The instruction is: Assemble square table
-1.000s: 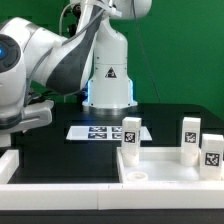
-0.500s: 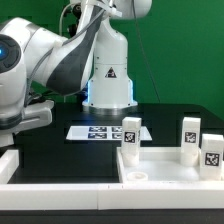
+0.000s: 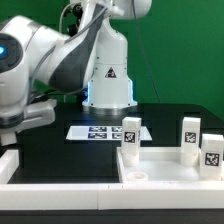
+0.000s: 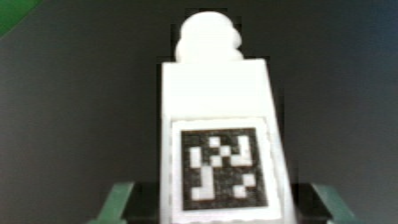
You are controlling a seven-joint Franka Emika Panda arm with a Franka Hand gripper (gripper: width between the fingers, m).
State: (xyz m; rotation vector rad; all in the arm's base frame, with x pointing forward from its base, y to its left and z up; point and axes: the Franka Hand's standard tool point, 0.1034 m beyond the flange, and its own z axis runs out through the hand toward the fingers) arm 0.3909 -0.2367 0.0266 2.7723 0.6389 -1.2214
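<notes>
The square table top [image 3: 170,166], white with a raised rim, lies at the front right of the exterior view. Three short white tagged legs stand on or by it: one [image 3: 131,131] at its far left corner and two on the right, one [image 3: 190,133] behind the other [image 3: 213,151]. My gripper is partly cut off at the left edge of the exterior view. In the wrist view my gripper [image 4: 221,205] holds a fourth leg [image 4: 217,100]. The tag faces the camera and the rounded tip points away. One green finger [image 4: 121,203] flanks each side of the leg.
The marker board [image 3: 100,131] lies flat on the black table in front of the robot base [image 3: 108,85]. A long white border rail [image 3: 55,170] runs along the front and turns up at the left. My arm's large white links [image 3: 40,70] fill the exterior view's left.
The arm's links have shifted very slightly at the left. The table top and the three standing legs have not moved.
</notes>
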